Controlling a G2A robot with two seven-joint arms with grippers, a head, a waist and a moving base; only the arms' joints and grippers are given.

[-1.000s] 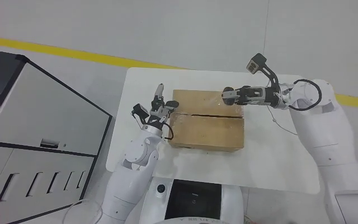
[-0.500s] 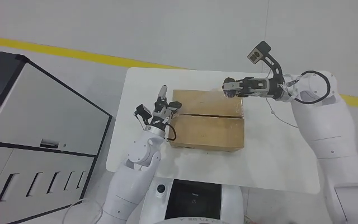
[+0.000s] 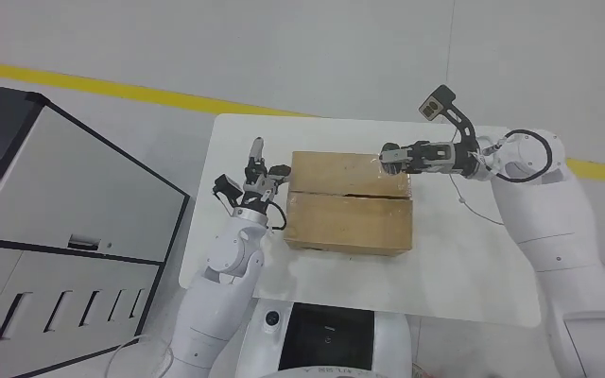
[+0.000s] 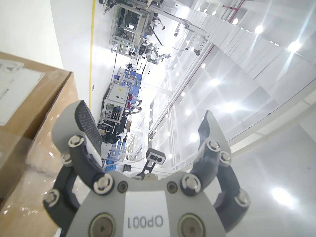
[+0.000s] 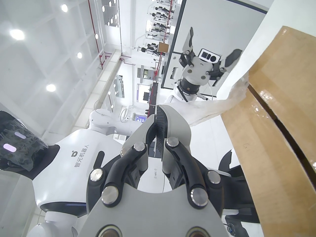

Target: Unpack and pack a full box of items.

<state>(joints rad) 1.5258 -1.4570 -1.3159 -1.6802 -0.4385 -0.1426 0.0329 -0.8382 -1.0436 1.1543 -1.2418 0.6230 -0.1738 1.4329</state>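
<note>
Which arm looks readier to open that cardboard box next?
Probably the left. The left gripper is open beside one end of the box, close to the seam between its flaps. The right gripper is shut at a far corner, so it would need to open first.

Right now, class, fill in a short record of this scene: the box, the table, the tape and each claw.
Box: cardboard box, flaps down, seam showing, on the white table
Tape: clear strip peeled up at one end of the box, its other end held in the right claw
Left claw: open, beside the box's end
Right claw: shut, near the box's far corner
</note>
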